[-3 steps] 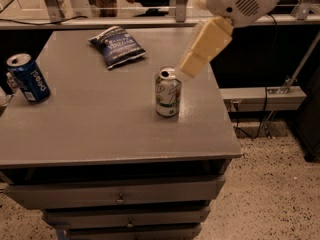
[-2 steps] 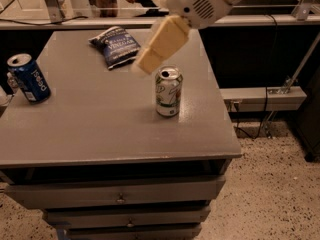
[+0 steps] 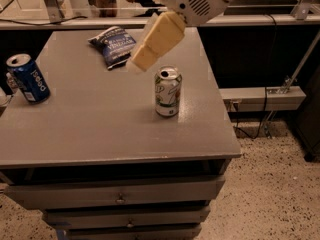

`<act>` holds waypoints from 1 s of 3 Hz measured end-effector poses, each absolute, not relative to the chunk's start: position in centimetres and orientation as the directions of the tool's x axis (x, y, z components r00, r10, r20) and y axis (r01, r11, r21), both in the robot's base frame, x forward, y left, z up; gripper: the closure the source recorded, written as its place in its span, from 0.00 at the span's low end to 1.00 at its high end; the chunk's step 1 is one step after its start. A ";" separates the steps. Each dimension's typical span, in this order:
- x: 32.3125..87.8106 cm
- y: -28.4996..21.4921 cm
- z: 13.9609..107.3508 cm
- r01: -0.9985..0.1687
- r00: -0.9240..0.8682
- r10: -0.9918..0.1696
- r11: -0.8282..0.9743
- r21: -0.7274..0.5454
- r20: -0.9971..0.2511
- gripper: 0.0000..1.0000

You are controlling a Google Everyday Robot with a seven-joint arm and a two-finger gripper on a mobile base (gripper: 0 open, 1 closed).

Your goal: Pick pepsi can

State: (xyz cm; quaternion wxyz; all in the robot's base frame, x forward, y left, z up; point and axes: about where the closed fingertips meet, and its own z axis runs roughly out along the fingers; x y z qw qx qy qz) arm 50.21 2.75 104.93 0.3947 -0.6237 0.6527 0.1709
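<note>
the approach step is in hand: nothing is grasped yet. the gripper (image 3: 137, 64) hangs in the air above the middle of the grey table (image 3: 100, 134), its tan tip pointing down and to the left. it sits just up and left of the white-and-green can (image 3: 167, 91) and near the dark blue chip bag (image 3: 114, 45), which lies at the far side. from this angle i cannot tell whether the gripper is spread or closed. the pepsi can (image 3: 29, 79) stands at the table's left edge, well apart from the gripper, with bare tabletop between them. the next move, as i judge it, calls for a long reach to the left, then a descent to can height. the gripper should close around the can's body without nudging it off the nearby edge.
</note>
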 end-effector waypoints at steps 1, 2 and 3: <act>51.5 6.3 102.1 -0.948 0.127 -0.641 0.146 -0.282 -0.757 0.00; 53.1 10.9 98.7 -0.952 0.159 -0.595 0.119 -0.283 -0.788 0.00; 55.1 16.0 96.5 -0.954 0.188 -0.557 0.092 -0.284 -0.809 0.00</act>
